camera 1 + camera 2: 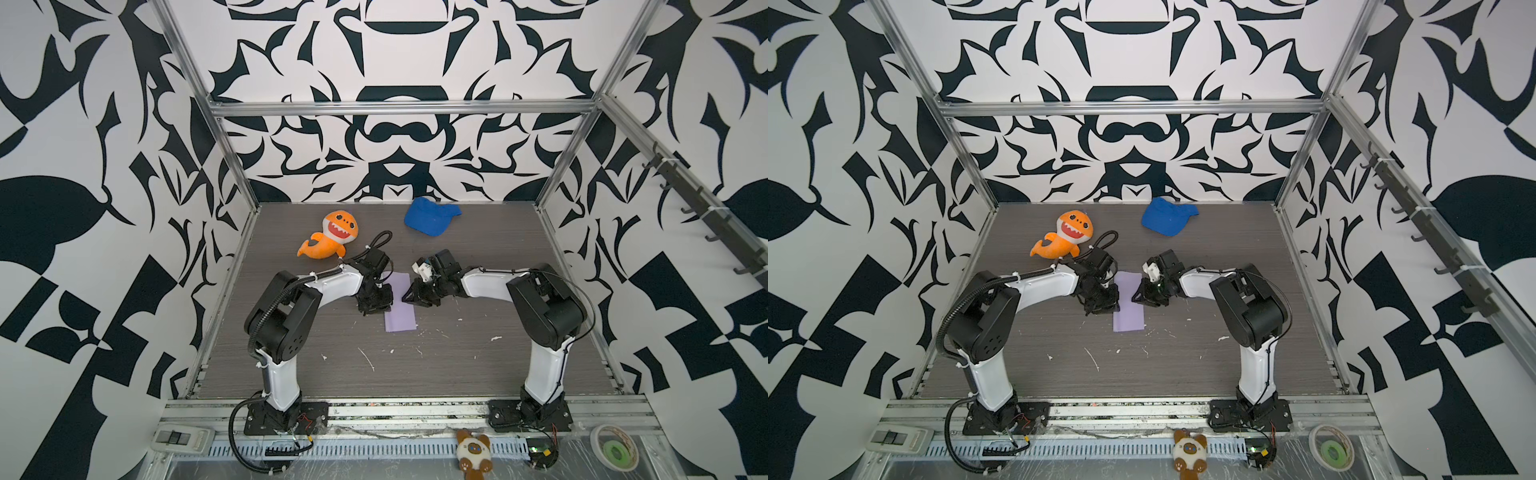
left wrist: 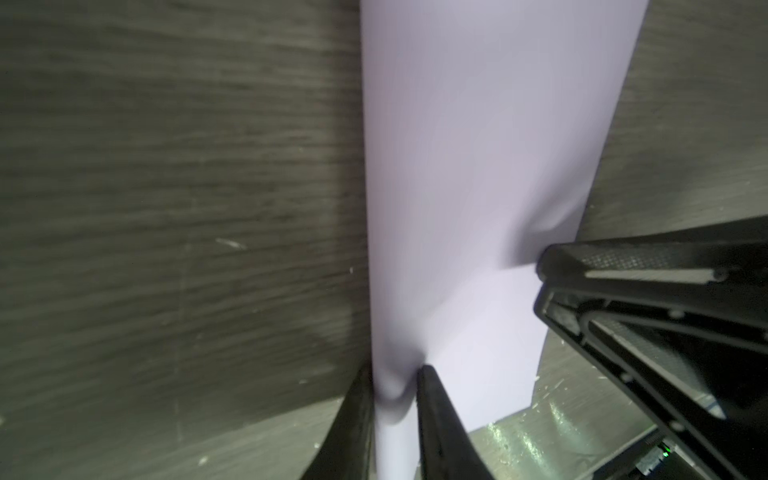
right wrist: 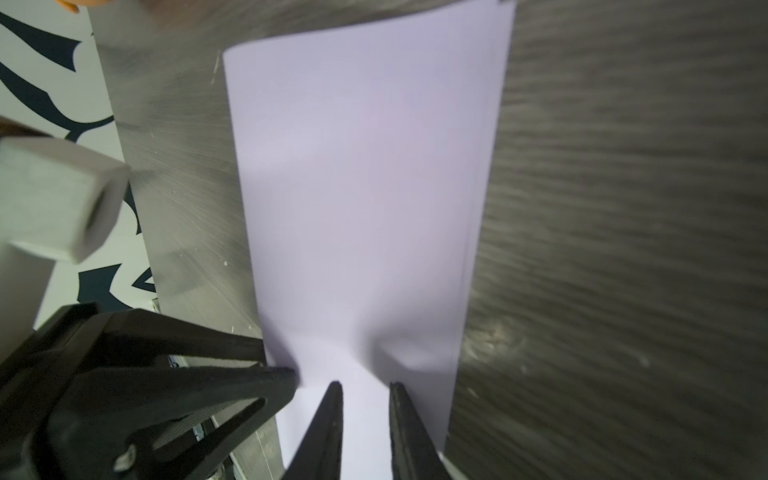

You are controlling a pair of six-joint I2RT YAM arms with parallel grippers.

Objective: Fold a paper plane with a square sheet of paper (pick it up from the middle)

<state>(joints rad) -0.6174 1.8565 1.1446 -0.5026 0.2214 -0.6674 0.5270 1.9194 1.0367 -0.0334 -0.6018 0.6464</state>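
The square sheet of paper [image 1: 400,320] [image 1: 1128,318], pale lavender, lies on the table folded into a narrow rectangle. No paper plane is in view. My left gripper [image 1: 376,304] [image 2: 395,374] sits on its left long edge, jaws narrow, with a pucker of paper [image 2: 478,145] pinched between them. My right gripper [image 1: 409,297] [image 3: 365,386] sits on the right long edge opposite, its jaws just as narrow. The paper [image 3: 365,187] dimples at its tips. Each wrist view shows the other gripper: the right gripper [image 2: 540,278] and the left gripper [image 3: 286,365].
An orange plush shark [image 1: 330,237] lies behind the left arm and a blue cap [image 1: 430,216] at the back. White scraps dot the grey table [image 1: 478,365]. A small plush [image 1: 473,453] and a tape roll [image 1: 615,451] lie on the front rail.
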